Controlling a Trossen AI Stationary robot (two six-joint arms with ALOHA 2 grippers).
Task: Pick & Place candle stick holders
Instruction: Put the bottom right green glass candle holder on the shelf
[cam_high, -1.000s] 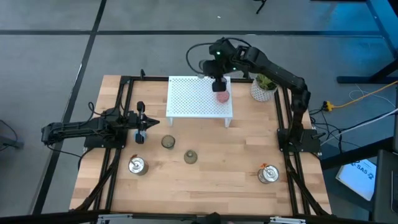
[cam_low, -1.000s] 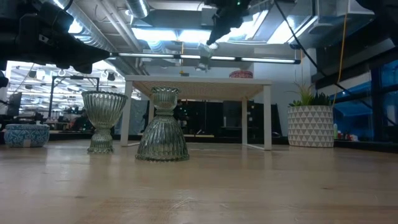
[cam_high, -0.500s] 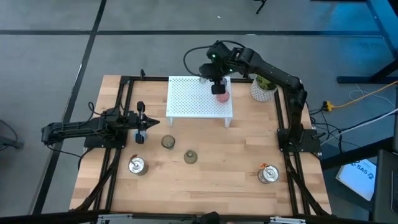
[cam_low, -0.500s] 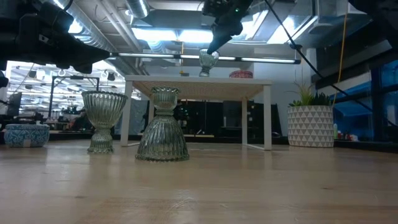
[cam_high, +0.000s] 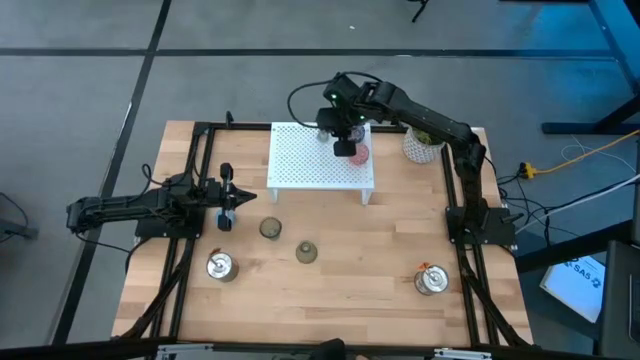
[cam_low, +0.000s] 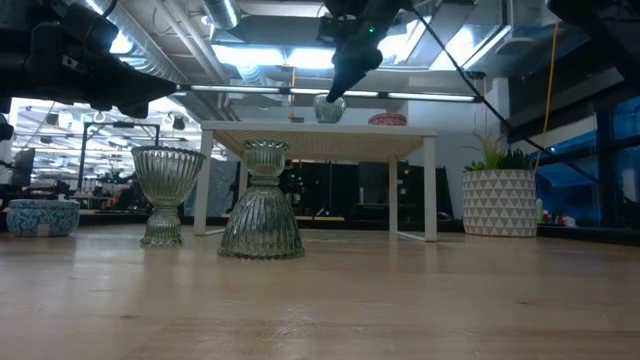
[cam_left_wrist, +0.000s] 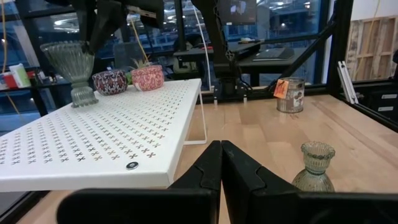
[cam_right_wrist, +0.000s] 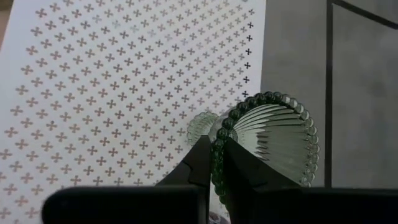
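Two olive glass holders (cam_high: 270, 229) stand nearest on the bench (cam_high: 350, 280), one upright and one upside down (cam_high: 306, 252) on its bowl, with a silver holder (cam_high: 219, 265) off to the left and a second silver one (cam_high: 431, 280) to the right. My left gripper (cam_left_wrist: 221, 163) is held well above the bench's left edge, fingers pressed together on nothing, and a blue holder (cam_low: 43, 216) sits near it.

Farther back stands the white perforated rack (cam_high: 300, 160). My right gripper (cam_right_wrist: 212, 163) is over its far edge, pinching the beaded rim of the third olive glass holder (cam_right_wrist: 267, 134). From the bench-level camera the foot seems to be at, or just above, the rack top; I cannot tell if it touches. The purple holder (cam_left_wrist: 110, 81) and the pink holder (cam_left_wrist: 147, 77) already sit on the rack just beside it, and the potted plant (cam_high: 423, 143) stands off the rack's right end.

My worry is the edge. The glass hangs close to the rack's back rim, so letting go with the foot partly off would tip it to the floor. A pinch on one side of the rim may also leave the cup tilted, and dropping it from any height could make it wobble into the purple neighbour.
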